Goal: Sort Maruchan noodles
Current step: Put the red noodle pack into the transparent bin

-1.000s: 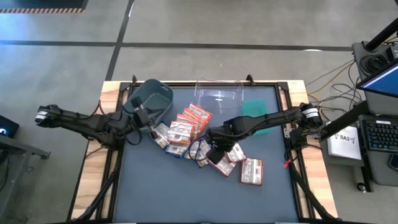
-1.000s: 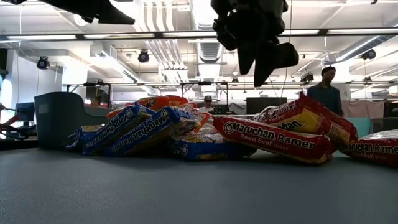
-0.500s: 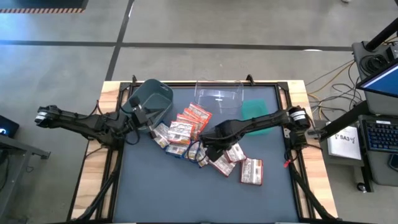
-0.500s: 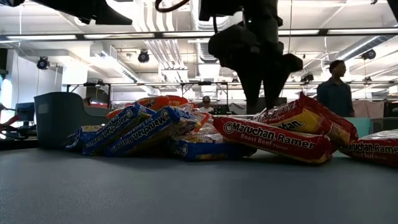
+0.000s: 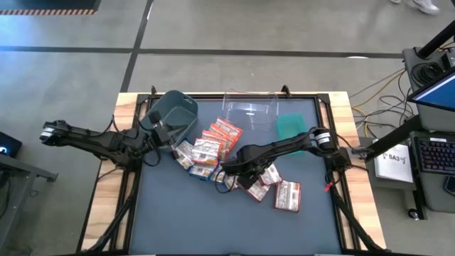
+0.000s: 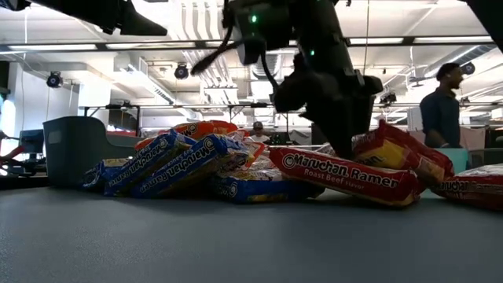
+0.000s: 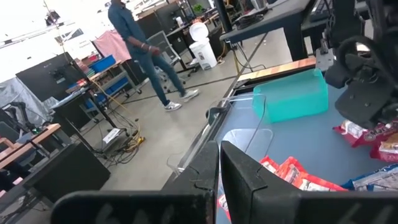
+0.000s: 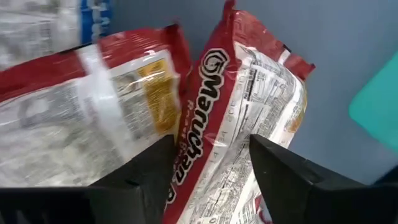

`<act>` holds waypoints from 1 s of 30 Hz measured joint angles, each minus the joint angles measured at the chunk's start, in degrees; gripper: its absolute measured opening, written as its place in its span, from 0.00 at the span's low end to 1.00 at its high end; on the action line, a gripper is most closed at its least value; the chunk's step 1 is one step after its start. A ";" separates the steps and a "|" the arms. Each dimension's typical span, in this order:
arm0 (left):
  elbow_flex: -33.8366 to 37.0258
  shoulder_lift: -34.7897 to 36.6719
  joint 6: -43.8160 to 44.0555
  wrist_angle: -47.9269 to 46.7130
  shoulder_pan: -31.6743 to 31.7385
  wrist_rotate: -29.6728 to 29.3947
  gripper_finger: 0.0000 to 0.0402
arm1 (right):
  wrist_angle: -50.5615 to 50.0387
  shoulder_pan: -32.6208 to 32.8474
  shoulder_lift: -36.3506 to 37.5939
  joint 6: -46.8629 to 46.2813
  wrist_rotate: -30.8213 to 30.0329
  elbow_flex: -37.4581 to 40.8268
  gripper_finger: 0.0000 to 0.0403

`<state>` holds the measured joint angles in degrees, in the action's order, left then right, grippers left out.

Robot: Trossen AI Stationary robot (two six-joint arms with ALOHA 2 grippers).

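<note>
Now that my right arm has swung lower and slightly right over the last second, the high view puts my right gripper (image 5: 237, 173) at the heap of packets (image 5: 213, 146) mid-table. That reads to me as the reach for the next pick; nothing is lifted yet. My left gripper (image 5: 162, 135) waits by the grey bin (image 5: 175, 114) at the back left. The clear bin (image 5: 250, 110) at the back centre and the green bin (image 5: 289, 126) to its right show no packet inside from here; I cannot see into the grey one. One maroon packet (image 5: 287, 195) lies apart, front right.

In the low view, the right gripper (image 6: 338, 130) has come down from above the heap until its tips are level with the packets, just behind the roast-beef packet (image 6: 346, 174). The blue packets (image 6: 169, 161) lie on the left of the heap, and the grey bin (image 6: 75, 149) stands behind them.

In the left wrist view, the left fingers (image 7: 249, 180) are pressed together with nothing between them. Beyond them I see the green bin (image 7: 292, 99) and the clear bin (image 7: 245, 140), both apparently without packets.

In the right wrist view, the right fingers (image 8: 280, 168) stand apart, straddling a maroon packet (image 8: 242, 112) without clamping it. I judge the closing squeeze comes next.
</note>
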<state>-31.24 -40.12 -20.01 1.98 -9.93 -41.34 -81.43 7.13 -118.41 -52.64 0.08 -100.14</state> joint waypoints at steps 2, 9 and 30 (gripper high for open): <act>0.00 0.04 0.00 0.09 0.00 -0.02 0.00 | -0.34 -0.03 -0.53 0.22 -0.16 0.00 0.44; 0.00 0.04 0.13 0.08 0.00 -0.02 0.00 | -0.34 0.00 -1.01 1.84 -0.21 0.00 0.20; 0.00 0.04 0.64 0.21 0.01 -0.06 0.00 | 6.39 -1.48 21.12 1.66 -10.67 0.02 0.02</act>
<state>-31.24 -40.07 -19.37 2.19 -9.93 -41.41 -75.04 5.65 -97.29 -50.98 -10.60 -100.12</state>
